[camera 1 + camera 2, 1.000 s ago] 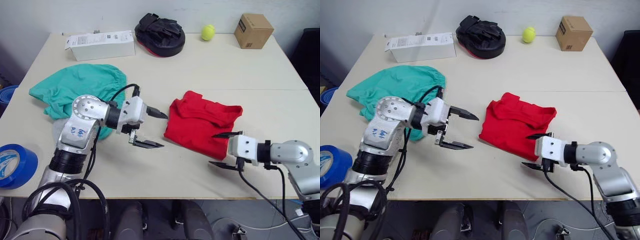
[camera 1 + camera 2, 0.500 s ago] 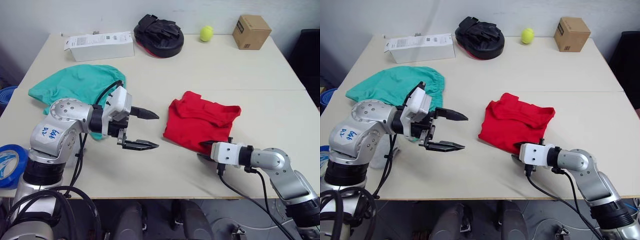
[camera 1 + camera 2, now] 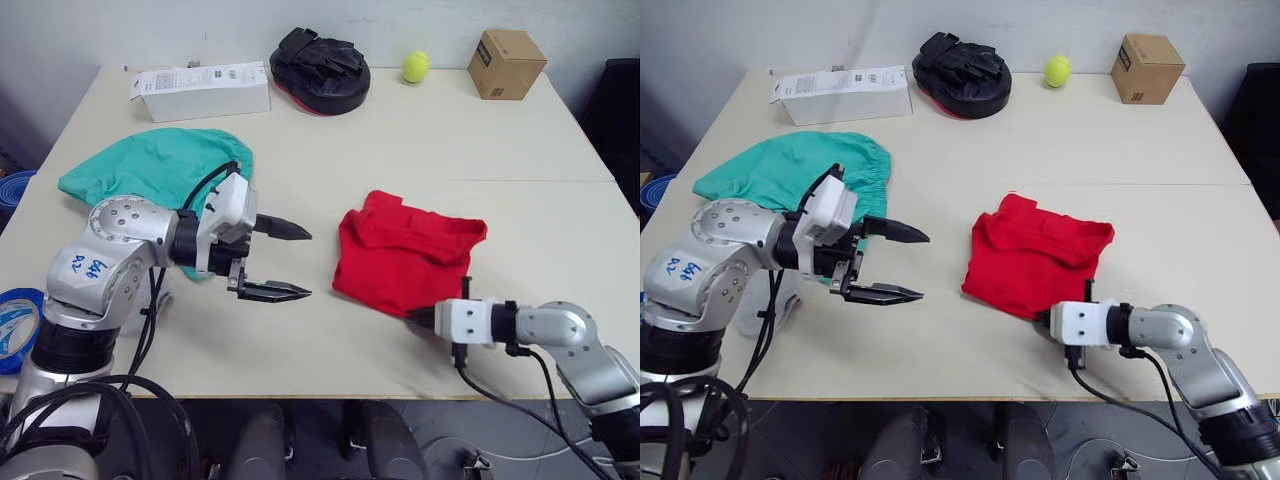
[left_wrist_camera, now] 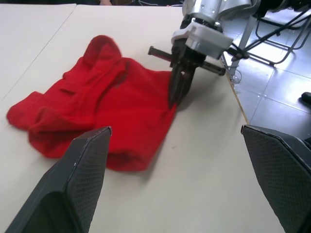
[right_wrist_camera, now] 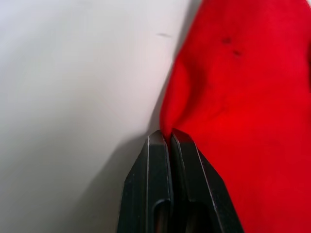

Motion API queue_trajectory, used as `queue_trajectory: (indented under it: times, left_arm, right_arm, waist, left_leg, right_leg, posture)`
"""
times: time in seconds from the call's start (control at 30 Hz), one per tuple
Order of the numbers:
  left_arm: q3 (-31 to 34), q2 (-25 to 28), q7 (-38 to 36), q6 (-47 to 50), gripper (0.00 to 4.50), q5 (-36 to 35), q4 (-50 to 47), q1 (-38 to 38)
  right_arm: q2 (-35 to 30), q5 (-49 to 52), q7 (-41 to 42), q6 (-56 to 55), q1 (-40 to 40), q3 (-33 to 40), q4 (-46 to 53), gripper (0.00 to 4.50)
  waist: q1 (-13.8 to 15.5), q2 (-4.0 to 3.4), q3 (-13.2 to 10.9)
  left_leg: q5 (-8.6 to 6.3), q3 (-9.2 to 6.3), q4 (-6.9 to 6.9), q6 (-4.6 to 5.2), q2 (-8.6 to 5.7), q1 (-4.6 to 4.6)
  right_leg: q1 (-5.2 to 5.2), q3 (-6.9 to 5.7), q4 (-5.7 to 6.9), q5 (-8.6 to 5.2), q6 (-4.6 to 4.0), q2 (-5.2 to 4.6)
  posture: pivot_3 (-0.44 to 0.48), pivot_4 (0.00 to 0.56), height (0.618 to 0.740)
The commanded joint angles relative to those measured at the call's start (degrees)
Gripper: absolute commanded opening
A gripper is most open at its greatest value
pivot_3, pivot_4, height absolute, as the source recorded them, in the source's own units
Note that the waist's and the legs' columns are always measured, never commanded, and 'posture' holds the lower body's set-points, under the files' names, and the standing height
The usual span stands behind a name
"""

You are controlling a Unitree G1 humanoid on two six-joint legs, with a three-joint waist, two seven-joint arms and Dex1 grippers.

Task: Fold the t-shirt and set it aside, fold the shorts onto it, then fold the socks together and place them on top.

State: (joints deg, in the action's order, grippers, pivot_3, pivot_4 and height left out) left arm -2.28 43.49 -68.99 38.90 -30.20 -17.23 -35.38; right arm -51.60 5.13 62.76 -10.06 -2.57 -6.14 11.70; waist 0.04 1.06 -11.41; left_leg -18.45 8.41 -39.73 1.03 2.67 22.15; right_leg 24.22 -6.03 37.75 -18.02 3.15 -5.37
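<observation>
I've got the right hand [image 5: 169,138] clamped on the shirt [image 3: 405,250] hem to fold it; left hand [image 3: 295,262] waits open beside it.

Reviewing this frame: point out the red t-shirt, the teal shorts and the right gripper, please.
t-shirt [image 3: 410,250]: left eye view, middle of the bunched red fabric.
shorts [image 3: 150,170]: left eye view, flat centre of the teal cloth.
right gripper [image 5: 170,137]: right wrist view, fingertips pinching the t-shirt's edge.
</observation>
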Motion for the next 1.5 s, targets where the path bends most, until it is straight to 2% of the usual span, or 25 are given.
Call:
queue_trajectory:
  times: [0.03,0.23,0.37,0.5,0.6,0.83,0.97,1.13,1.3,1.5]
  left_arm:
    - [1.8,1.8,-0.5,0.0,4.5,-2.2,-2.5,1.0]
    - [1.9,4.0,-0.8,1.1,4.5,-4.4,-5.7,3.9]
    - [0.7,5.3,-1.4,-0.1,4.5,-4.0,-7.0,6.2]
    - [-0.3,5.2,-1.4,-2.3,4.5,-2.8,-6.6,7.0]
    - [-2.1,4.3,-1.7,-5.8,4.5,-0.4,-5.0,6.0]
    - [-6.9,1.2,-4.6,-14.5,4.5,4.8,2.3,2.6]
    - [-10.5,-3.7,-4.1,-23.4,4.5,10.6,9.2,-0.4]
    - [-13.2,-9.9,-3.6,-35.2,4.5,16.7,19.9,-3.2]
    - [-13.0,-14.5,-3.4,-33.7,4.5,16.6,26.2,-6.5]
    - [-14.3,-18.1,-4.1,-36.1,4.5,17.8,29.3,-8.1]
  right_arm:
    - [-2.9,3.4,4.2,-1.9,4.1,0.9,4.6,0.02]
    - [-6.1,7.5,7.7,-4.4,12.3,2.7,9.5,0.02]
    - [-4.8,1.1,3.4,-7.1,11.0,2.9,6.7,0.02]
    - [-5.2,1.5,3.2,-7.5,10.2,3.4,5.6,0.02]
    - [-7.4,6.1,6.1,-4.4,11.7,4.9,8.1,0.63]
    - [-10.2,17.9,9.5,0.4,15.0,12.6,14.9,3.08]
    - [-9.0,22.4,6.6,5.5,12.4,16.5,18.2,4.48]
    - [-7.3,26.4,0.8,15.2,8.5,17.6,20.5,4.48]
    - [-8.2,38.7,-2.6,30.2,10.6,24.0,21.7,4.48]
    - [-7.0,40.5,-3.7,35.0,13.4,30.1,23.2,4.48]
  waist:
    - [0.0,0.0,0.0]
    - [0.0,0.0,0.0]
    - [-0.1,0.0,0.0]
    - [-0.1,0.0,0.0]
    - [0.2,0.0,0.0]
    - [0.7,0.0,0.0]
    - [1.0,0.01,0.0]
    - [1.3,0.01,0.0]
    - [1.5,0.02,0.0]
    - [1.4,0.02,0.0]
  left_leg:
    - [0.0,0.0,0.0,0.0,0.0,0.0]
    - [0.0,-0.02,0.02,0.0,0.01,-0.01]
    - [0.0,0.0,-0.01,0.0,0.01,-0.06]
    - [0.0,0.0,-0.02,-0.01,0.0,-0.07]
    - [0.0,-0.01,-0.02,0.0,-0.03,-0.06]
    - [-0.01,-0.03,-0.04,0.02,-0.02,-0.07]
    - [-0.02,-0.03,-0.08,0.03,-0.02,-0.08]
    - [-0.04,-0.04,-0.12,0.08,-0.03,-0.07]
    - [-0.08,-0.11,-0.19,0.14,-0.04,0.02]
    - [-0.11,-0.15,-0.23,0.19,-0.04,0.01]
  right_leg:
    - [0.0,0.0,0.0,0.0,0.0,-0.01]
    - [-0.01,0.0,0.0,0.0,0.0,0.0]
    - [-0.04,0.02,0.02,0.0,0.0,0.0]
    - [-0.05,0.02,0.02,-0.01,-0.01,0.0]
    - [-0.06,0.02,0.0,-0.01,-0.01,-0.01]
    - [-0.1,-0.03,-0.01,-0.01,-0.01,0.01]
    - [-0.13,-0.05,-0.01,0.0,-0.01,0.01]
    - [-0.15,-0.1,-0.02,0.0,-0.01,0.0]
    - [-0.15,-0.17,-0.03,0.01,0.0,-0.05]
    - [-0.23,-0.23,-0.05,0.01,0.02,-0.05]
  posture:
    - [0.0,0.15,0.74]
    - [0.0,0.15,0.74]
    - [0.0,0.15,0.74]
    - [0.0,0.15,0.74]
    - [0.0,0.15,0.74]
    - [0.0,0.15,0.74]
    - [0.0,0.15,0.74]
    - [0.0,0.15,0.74]
    - [0.0,0.15,0.74]
    - [0.0,0.15,0.74]
